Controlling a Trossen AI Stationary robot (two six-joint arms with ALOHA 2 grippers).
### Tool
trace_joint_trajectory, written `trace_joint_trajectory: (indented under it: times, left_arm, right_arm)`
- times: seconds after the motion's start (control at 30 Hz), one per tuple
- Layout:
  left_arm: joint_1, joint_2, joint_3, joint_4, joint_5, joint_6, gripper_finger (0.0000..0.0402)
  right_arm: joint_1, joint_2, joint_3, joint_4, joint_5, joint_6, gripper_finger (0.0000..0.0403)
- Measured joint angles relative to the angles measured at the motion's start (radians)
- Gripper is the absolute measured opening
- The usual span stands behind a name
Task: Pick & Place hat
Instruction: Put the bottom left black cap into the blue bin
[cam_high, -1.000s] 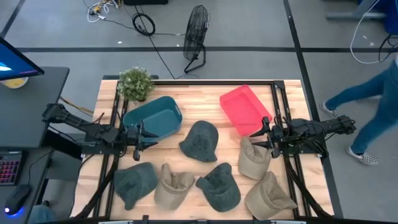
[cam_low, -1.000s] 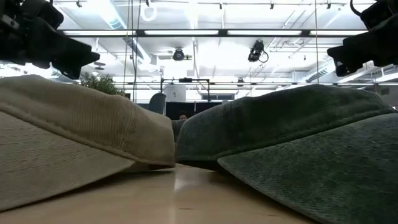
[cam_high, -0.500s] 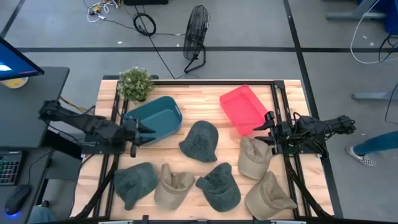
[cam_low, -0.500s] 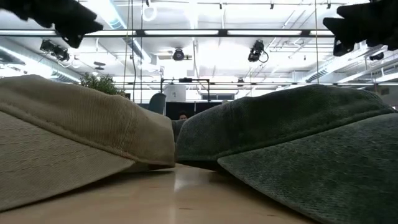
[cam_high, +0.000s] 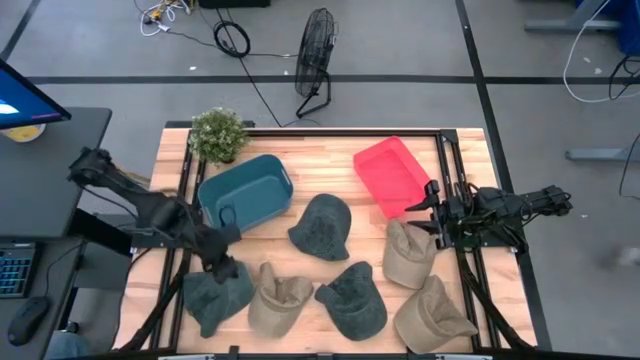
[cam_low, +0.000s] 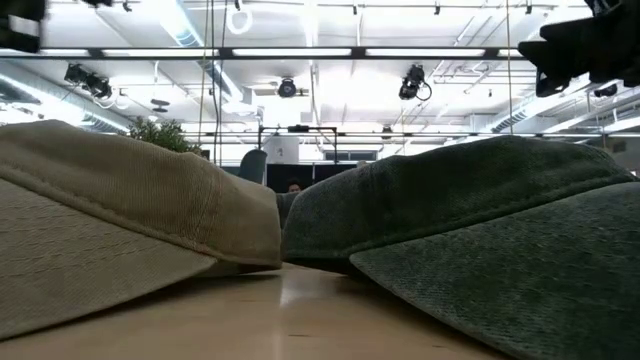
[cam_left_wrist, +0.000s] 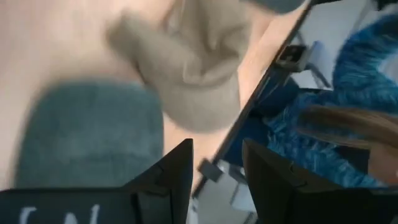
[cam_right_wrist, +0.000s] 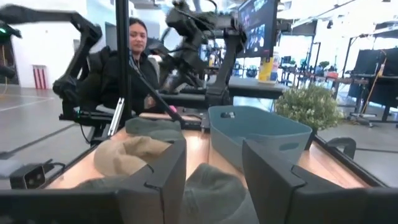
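Observation:
Several hats lie crown up on the wooden table: dark green ones near left (cam_high: 215, 295), centre (cam_high: 322, 225) and near centre (cam_high: 355, 300), beige ones (cam_high: 278, 305), (cam_high: 408, 255), (cam_high: 432, 315). My left gripper (cam_high: 222, 268) is open, tipped downward over the far edge of the near-left green hat; its wrist view (cam_left_wrist: 217, 152) shows that hat (cam_left_wrist: 87, 137) and a beige hat (cam_left_wrist: 186, 68) ahead. My right gripper (cam_high: 428, 207) is open (cam_right_wrist: 211, 149) and level, just beyond the right beige hat, beside the red tray.
A teal bin (cam_high: 245, 190) and a red tray (cam_high: 392, 175) stand at the back, a potted plant (cam_high: 218, 133) at the far left corner. A person (cam_right_wrist: 134, 50) sits beyond the table's left side. Two hats (cam_low: 120, 220), (cam_low: 480, 230) fill the low view.
My left gripper has swung from beside the teal bin toward the table's near edge, tipping downward and moving over the near-left green hat, its fingers staying open. The hats have not moved.

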Motion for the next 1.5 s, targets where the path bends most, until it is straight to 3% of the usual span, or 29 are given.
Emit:
trace_joint_trajectory:
  times: [0.13,0.4,0.57,0.73,0.93,1.17,1.33,1.5]
  left_arm:
    - [-0.098,0.119,0.002,-0.021,-0.057,-0.22,0.0142]
    - [-0.262,0.348,0.002,-0.065,-0.063,-0.562,0.0142]
    - [-0.332,0.42,0.001,-0.032,-0.049,-0.81,0.0142]
    - [-0.376,0.463,0.001,-0.019,-0.049,-0.911,0.0142]
    - [-0.382,0.526,0.002,-0.013,-0.09,-0.895,0.0129]
    - [-0.358,0.538,0.002,0.084,-0.168,-0.775,0.0015]
    - [-0.337,0.527,0.02,0.063,-0.184,-0.725,0.0007]
    - [-0.312,0.527,0.178,-0.15,-0.242,-0.635,0.0006]
  right_arm:
    - [0.0,0.0,0.0,-0.015,0.0,0.0,0.0159]
    - [0.0,0.0,0.0,-0.015,0.0,-0.001,0.0159]
    - [0.0,0.0,0.0,-0.015,0.0,-0.004,0.0159]
    - [0.0,0.0,0.0,-0.015,0.0,-0.003,0.0159]
    - [0.0,0.0,0.0,-0.015,0.0,-0.062,0.0159]
    - [0.0,0.0,0.0,-0.023,0.0,-0.068,0.0159]
    - [0.0,0.0,0.0,-0.023,0.0,-0.068,0.0159]
    - [0.0,0.0,0.0,-0.022,0.0,-0.068,0.0159]
